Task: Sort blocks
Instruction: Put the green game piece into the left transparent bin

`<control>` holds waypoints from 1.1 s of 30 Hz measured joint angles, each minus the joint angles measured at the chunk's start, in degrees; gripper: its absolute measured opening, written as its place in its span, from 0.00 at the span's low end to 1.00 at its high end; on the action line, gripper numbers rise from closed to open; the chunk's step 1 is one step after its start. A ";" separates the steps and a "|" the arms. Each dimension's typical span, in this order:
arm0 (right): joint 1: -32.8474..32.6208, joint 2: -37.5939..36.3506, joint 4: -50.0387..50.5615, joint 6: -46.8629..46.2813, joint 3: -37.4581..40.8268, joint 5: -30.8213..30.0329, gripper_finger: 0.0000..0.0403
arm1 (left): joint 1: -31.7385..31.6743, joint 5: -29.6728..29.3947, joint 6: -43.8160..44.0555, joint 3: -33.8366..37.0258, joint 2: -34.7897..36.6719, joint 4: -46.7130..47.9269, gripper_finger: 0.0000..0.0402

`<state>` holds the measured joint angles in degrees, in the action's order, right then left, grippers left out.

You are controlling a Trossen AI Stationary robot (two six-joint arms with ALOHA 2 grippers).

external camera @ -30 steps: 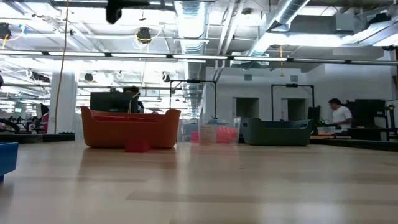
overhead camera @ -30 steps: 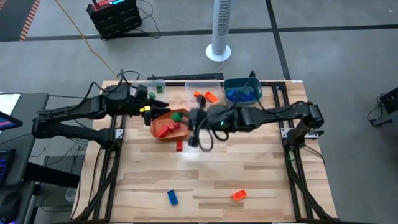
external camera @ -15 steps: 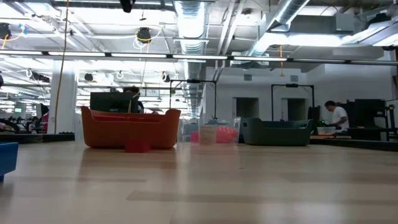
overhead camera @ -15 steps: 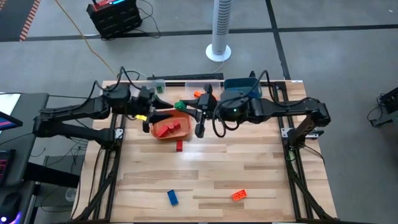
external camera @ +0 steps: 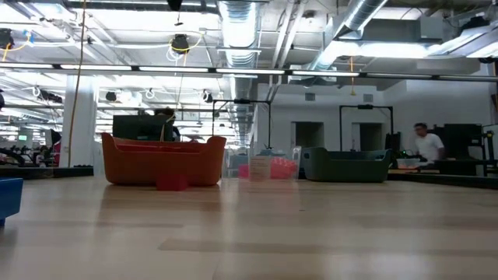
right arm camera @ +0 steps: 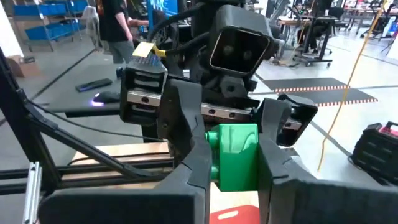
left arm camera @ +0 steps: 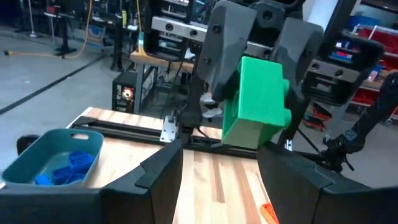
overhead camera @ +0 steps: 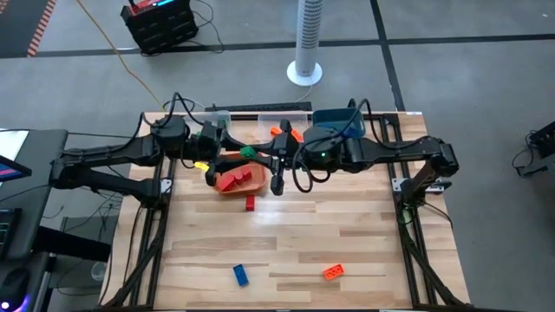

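A green block (overhead camera: pixel 248 152) hangs in the air over the far rim of the orange bin (overhead camera: pixel 253 185), between my two grippers. My right gripper (overhead camera: pixel 260 155) comes from the table's right and is shut on it. My left gripper (overhead camera: pixel 228 149) faces it from the left and is open. In the left wrist view its fingers (right arm camera: pixel 176 121) stand on either side of the block's free end; I see no touch. Red blocks (overhead camera: pixel 232 179) lie in the orange bin. On the table lie a red block (overhead camera: pixel 250 204), a blue block (overhead camera: pixel 240 275) and an orange block (overhead camera: pixel 332 272). My right gripper pinches the green block (right arm camera: pixel 235 158) between its two fingers (right arm camera: pixel 191 167). The fingers come level from the table's right. The block is lifted clear, and its studs face sideways, toward one of the right gripper's fingers.
A teal bin (overhead camera: pixel 350 121) with blue blocks sits at the far right. A clear bin (overhead camera: pixel 274 119) with orange blocks (overhead camera: pixel 288 133) and another clear bin (overhead camera: pixel 217 117) stand along the far edge. The near half of the table holds only the two loose blocks.
My right gripper has risen a little above the orange bin, carrying the green block up to the left gripper. My left gripper has moved toward the table's right until its open fingers stand around the block.
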<state>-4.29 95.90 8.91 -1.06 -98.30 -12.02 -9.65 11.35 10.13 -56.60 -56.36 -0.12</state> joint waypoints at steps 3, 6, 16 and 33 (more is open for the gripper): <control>0.36 -0.11 0.80 -0.02 0.00 0.12 0.16 | 0.00 0.66 0.00 0.00 -0.02 -0.72 0.50; 0.75 -0.08 1.53 0.00 0.00 0.10 0.16 | 0.02 0.84 -0.03 0.00 -0.02 -0.54 0.50; 2.23 0.03 0.89 0.02 0.02 0.24 0.16 | 0.04 2.96 0.09 0.00 0.00 0.32 0.49; 2.13 -0.02 0.55 -0.44 0.02 1.63 0.16 | -0.24 -5.42 -2.12 0.00 -0.02 -0.56 0.49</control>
<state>-2.15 95.88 9.46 -1.50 -98.28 -10.39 -9.89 5.93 8.01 -56.60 -56.38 -0.69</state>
